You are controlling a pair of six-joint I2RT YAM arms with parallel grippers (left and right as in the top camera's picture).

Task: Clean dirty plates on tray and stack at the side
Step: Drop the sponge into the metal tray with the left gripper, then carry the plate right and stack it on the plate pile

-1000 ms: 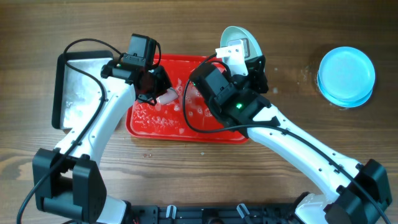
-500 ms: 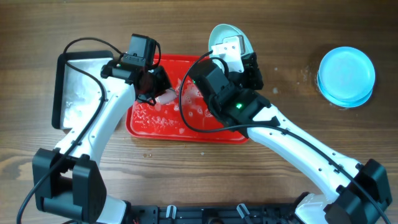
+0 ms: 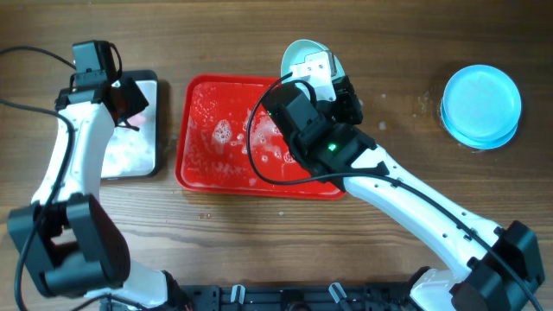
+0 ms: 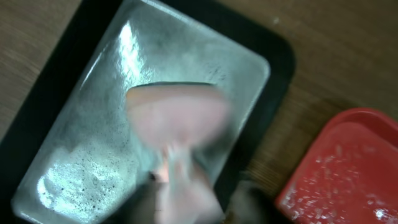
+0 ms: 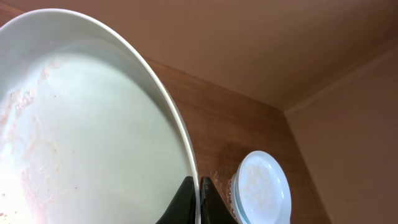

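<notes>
My right gripper (image 3: 331, 76) is shut on the rim of one pale light-blue plate (image 3: 299, 50) and holds it tilted on edge above the far rim of the red tray (image 3: 207, 160). In the right wrist view the fingers (image 5: 199, 190) pinch the plate (image 5: 93, 124), which has faint orange-brown smears. The tray is wet with foam and holds no plates. Two clean-looking blue plates (image 3: 481, 104) are stacked at the far right and also show in the right wrist view (image 5: 264, 186). My left gripper (image 3: 128, 99) is letting go of a pink sponge (image 4: 180, 115) over the silver pan.
The black-rimmed silver pan (image 3: 117, 160) with soapy water lies left of the tray; it also shows in the left wrist view (image 4: 81, 143), with the tray's corner (image 4: 348, 174) to its right. The left wrist view is motion-blurred. Bare wooden table lies between tray and stack.
My left arm swung left from the tray to above the silver pan, taking the sponge along. My right gripper shifted the tilted plate slightly left.
</notes>
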